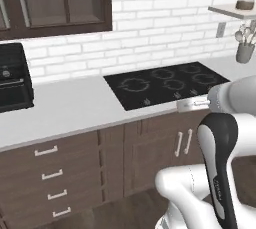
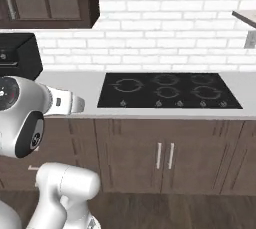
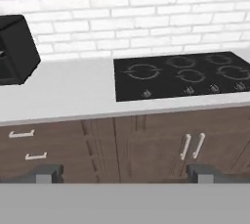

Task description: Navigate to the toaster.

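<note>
The arm (image 1: 220, 148) is glossy white, built of rounded, bulbous segments. One upright link carries a long black oval panel with small lettering too blurred to read. In the right base view a round white joint has a dark oval inset and a circular cap with a tiny red mark. The end effector's (image 3: 124, 173) fingertips (image 3: 48, 172) are small, dark grey and blocky.

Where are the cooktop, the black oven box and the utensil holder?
cooktop (image 2: 167, 90): right base view, glass centre.
black oven box (image 1: 14, 78): left base view, front face.
utensil holder (image 1: 244, 52): left base view, cup body.
</note>
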Tool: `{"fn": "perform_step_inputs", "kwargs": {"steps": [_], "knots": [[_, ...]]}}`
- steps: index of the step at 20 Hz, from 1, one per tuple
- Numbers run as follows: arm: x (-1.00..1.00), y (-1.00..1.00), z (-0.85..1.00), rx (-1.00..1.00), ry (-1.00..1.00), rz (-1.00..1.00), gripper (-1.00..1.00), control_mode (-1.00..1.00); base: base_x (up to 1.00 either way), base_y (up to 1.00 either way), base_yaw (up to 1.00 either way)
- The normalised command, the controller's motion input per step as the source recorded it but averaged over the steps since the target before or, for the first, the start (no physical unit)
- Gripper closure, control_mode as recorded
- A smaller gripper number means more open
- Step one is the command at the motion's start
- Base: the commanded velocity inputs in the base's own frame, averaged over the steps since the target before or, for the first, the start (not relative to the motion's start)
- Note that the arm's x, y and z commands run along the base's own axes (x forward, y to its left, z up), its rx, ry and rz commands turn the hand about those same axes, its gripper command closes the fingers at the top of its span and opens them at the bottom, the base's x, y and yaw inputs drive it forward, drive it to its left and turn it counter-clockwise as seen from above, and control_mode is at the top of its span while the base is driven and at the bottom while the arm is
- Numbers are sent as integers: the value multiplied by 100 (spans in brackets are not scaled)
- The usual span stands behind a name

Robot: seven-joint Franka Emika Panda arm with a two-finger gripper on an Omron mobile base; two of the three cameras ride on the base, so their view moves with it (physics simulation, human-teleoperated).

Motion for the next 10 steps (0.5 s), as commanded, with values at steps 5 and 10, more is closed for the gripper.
{"fn": "perform_step_inputs", "kwargs": {"steps": [5, 10], "knots": [[0, 0, 0, 0, 0, 0, -100, 100, 50, -100, 27], [0, 0, 0, 0, 0, 0, -100, 100, 5, -100, 12]]}}
